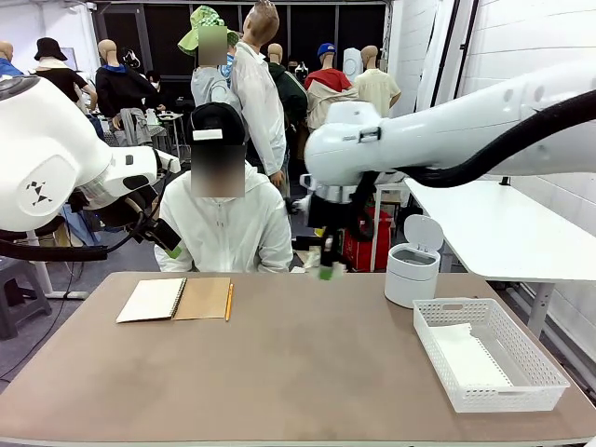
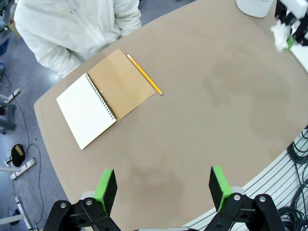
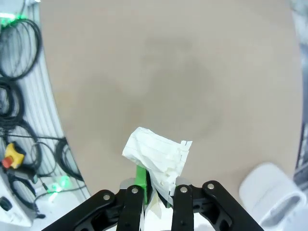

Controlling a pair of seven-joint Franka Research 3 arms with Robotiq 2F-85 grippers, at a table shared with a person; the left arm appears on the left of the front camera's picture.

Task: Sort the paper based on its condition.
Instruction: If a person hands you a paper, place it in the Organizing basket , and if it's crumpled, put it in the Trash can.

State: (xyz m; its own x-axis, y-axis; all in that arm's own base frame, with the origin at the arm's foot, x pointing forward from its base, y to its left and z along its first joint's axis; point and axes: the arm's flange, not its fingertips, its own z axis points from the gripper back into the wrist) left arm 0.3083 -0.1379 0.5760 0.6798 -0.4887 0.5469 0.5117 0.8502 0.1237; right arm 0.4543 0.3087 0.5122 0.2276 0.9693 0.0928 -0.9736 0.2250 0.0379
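Both arms (image 1: 56, 158) are glossy white, rounded castings; the left one carries a small black triangular mark on its shell. A thick black cable (image 1: 521, 140) runs along the right arm. Each claw (image 2: 163, 190) is black with visible pivot screws and bright green finger pads (image 2: 106, 185). The person (image 1: 223, 223) wears a white zipped hooded jacket and black cap (image 1: 216, 121) with white label.

Table middle (image 1: 279, 363) lies bare between notebook (image 1: 175, 299) and basket (image 1: 486, 352).
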